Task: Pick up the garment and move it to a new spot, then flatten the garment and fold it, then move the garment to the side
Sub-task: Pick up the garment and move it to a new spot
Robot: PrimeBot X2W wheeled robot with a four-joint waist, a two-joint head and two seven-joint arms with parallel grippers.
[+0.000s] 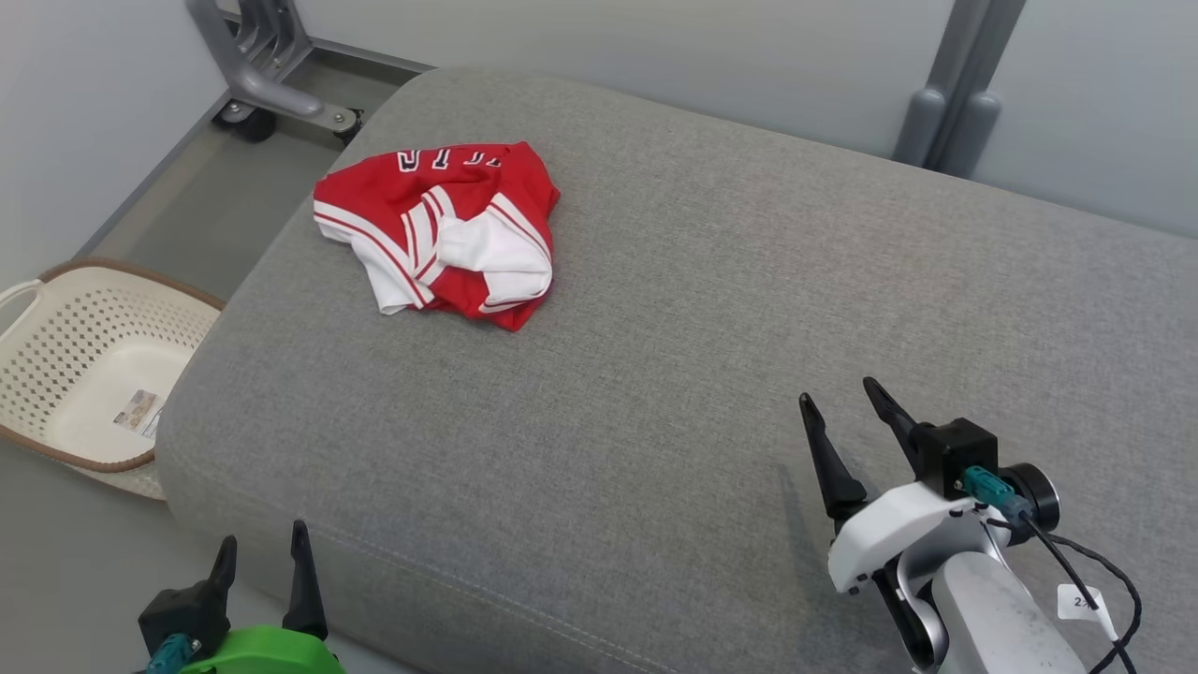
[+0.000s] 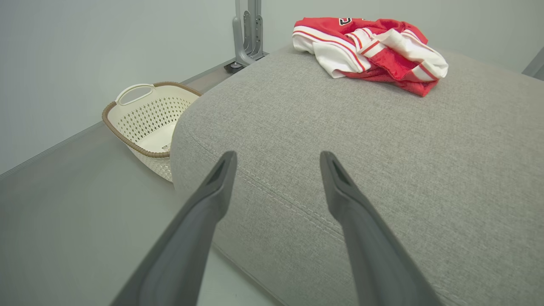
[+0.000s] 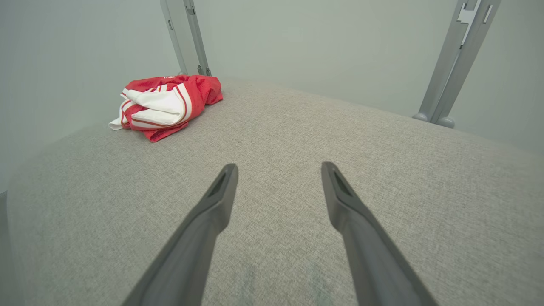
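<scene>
Red-and-white cloth, the garment [image 1: 440,234], lies crumpled at the far left of the grey padded bench [image 1: 702,374] in the head view. Its dark lettering is partly folded under and unreadable. A cream basket [image 1: 94,356] on the floor is cut off by the frame edge. The left end effector [image 1: 264,535], mostly cropped, hovers off the bench's near corner. The right end effector [image 1: 838,391] is over the near right. Both are released and empty, well apart from the garment.

The left wrist view shows spread fingers [image 2: 204,212] at the bench edge, with the basket [image 2: 144,119] just beside the bench.

In the right wrist view the garment [image 3: 165,104] lies far ahead to the left, with a grey post [image 3: 450,63] beyond.
</scene>
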